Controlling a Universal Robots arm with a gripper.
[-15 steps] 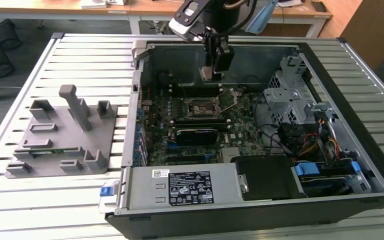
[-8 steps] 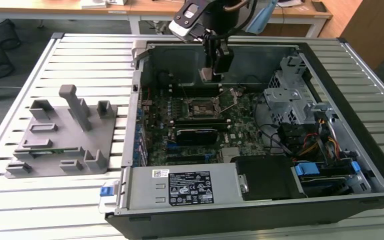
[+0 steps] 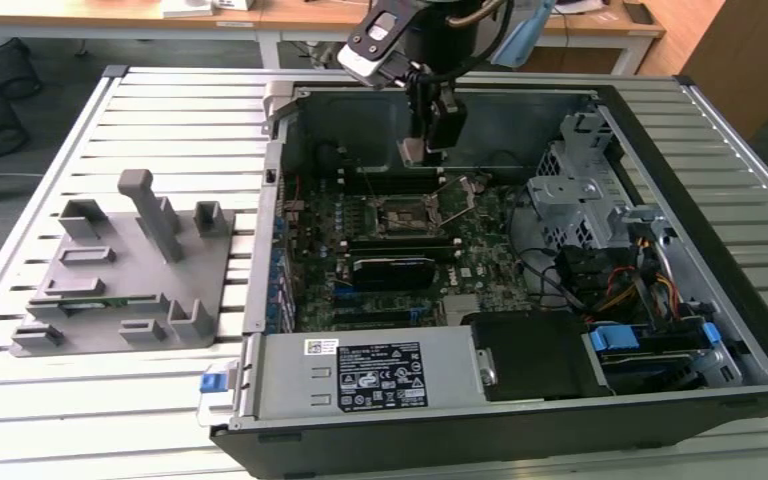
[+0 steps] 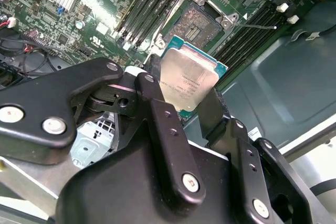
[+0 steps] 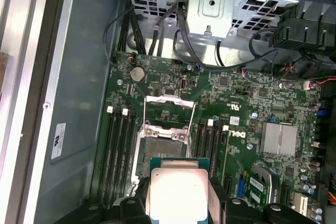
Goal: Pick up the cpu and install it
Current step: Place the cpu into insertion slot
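The jaws clamp the cpu (image 4: 189, 77) by opposite edges, likely sparing its contacts. It hangs above the open socket (image 4: 202, 22), roughly aligned.

The cpu (image 4: 190, 77) has a silver-grey metal top with a dull, brushed sheen and a thin blue-green rim. The gripper (image 4: 182, 85) is black, smooth and satin, studded with bright metal screws (image 4: 190, 182). The circuit board (image 5: 236, 93) is glossy green, and its heat sink (image 5: 279, 139) is bare ribbed metal. The case (image 5: 84, 77) looks like matt grey painted steel, the table (image 3: 171, 110) pale ribbed metal, and the holder (image 3: 131, 270) matt grey plastic.
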